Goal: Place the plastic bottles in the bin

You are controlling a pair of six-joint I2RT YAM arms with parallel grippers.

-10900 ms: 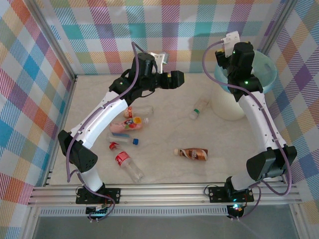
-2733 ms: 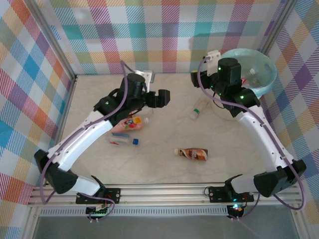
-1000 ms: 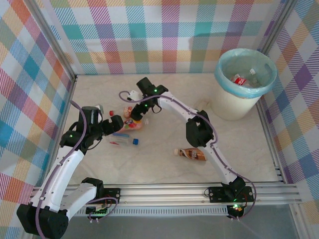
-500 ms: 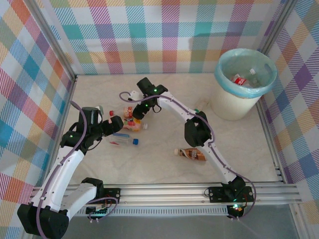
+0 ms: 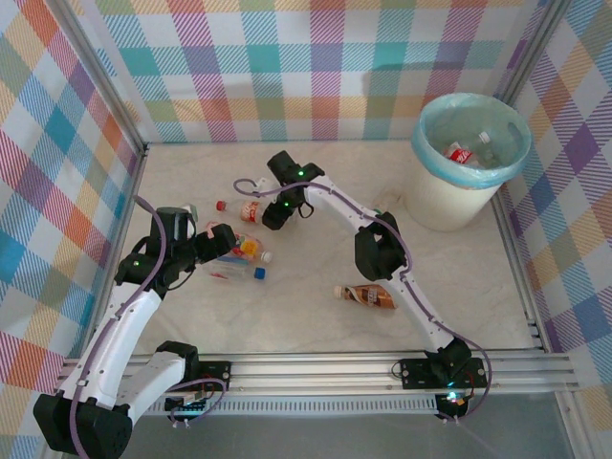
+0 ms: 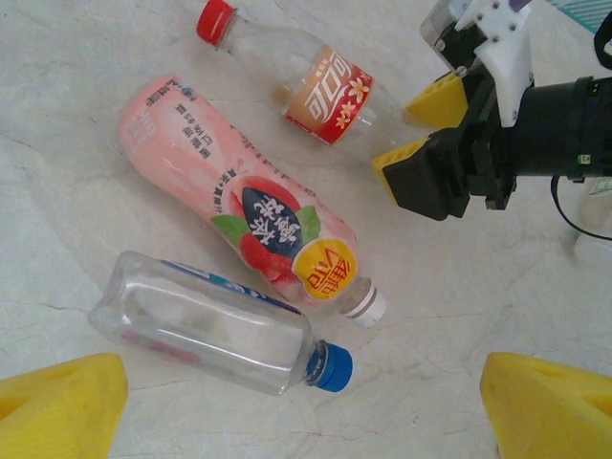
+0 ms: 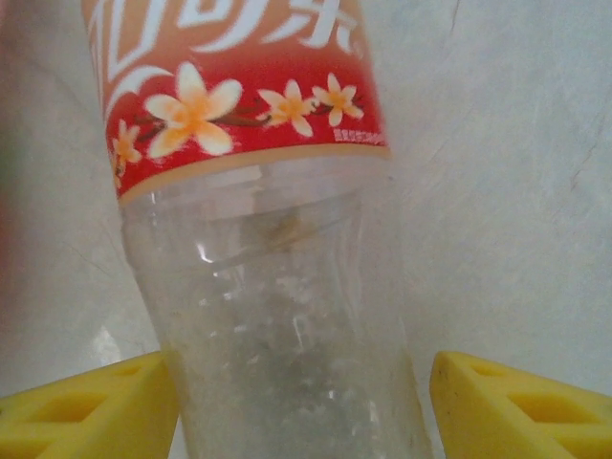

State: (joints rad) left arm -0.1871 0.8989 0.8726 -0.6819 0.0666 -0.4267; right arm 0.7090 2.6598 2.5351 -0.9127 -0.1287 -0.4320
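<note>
A clear plastic bottle with a red flowered label (image 7: pixel 244 86) lies on the table between my right gripper's (image 7: pixel 301 402) yellow fingers. The left pad touches it and a thin gap remains at the right pad. In the top view this bottle (image 5: pixel 249 210) lies left of the right gripper (image 5: pixel 272 214). My left gripper (image 6: pixel 306 421) hangs open above a pink bottle (image 6: pixel 239 215) and a clear blue-capped bottle (image 6: pixel 206 325), holding nothing. The cream bin (image 5: pixel 449 206) with its blue-green liner stands at the back right, with bottles (image 5: pixel 461 151) inside.
A brown-labelled bottle (image 5: pixel 369 296) lies mid-table beside the right arm's forearm. The right arm stretches from its base across to the back left. The checked walls close in the table's sides and back. The right gripper's yellow fingers (image 6: pixel 413 164) show in the left wrist view.
My right gripper's jaws have narrowed round the red-labelled bottle, which now shows slightly further back with its red cap clear. The left arm has moved left and frontward, and its gripper has come down.
</note>
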